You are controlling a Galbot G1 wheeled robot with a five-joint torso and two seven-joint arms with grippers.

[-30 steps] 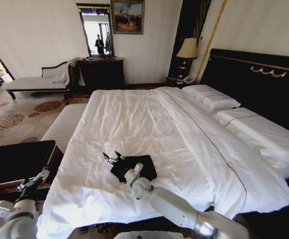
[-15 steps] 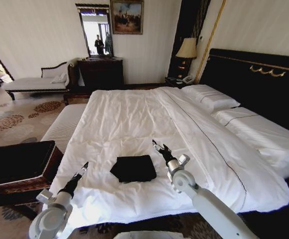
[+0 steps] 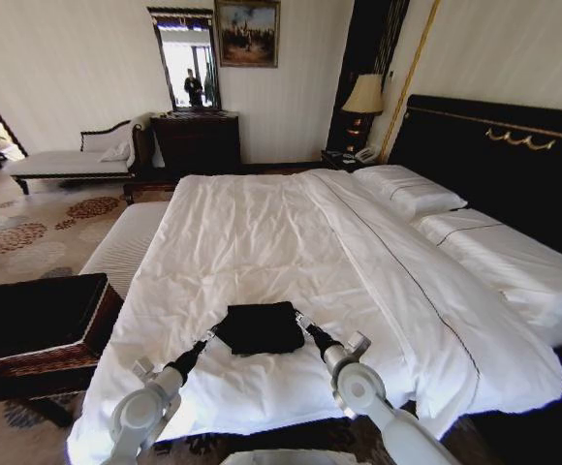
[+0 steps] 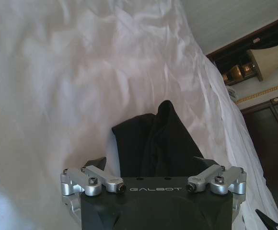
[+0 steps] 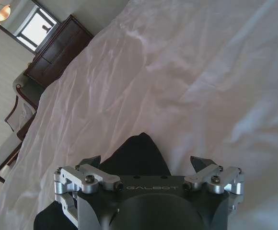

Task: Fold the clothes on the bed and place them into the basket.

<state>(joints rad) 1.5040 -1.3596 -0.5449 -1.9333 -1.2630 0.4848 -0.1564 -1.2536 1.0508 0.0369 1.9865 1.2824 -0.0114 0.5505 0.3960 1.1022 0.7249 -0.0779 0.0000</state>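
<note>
White bed [image 3: 262, 223], one folded T-shirt [image 3: 260, 327], two hands

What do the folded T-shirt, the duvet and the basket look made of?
The T-shirt: soft matte black fabric, likely cotton knit; it lies in limp folds. The duvet: white woven cloth, finely creased. The basket: brown woven wicker sides, with a dark, probably fabric-lined interior.
</note>
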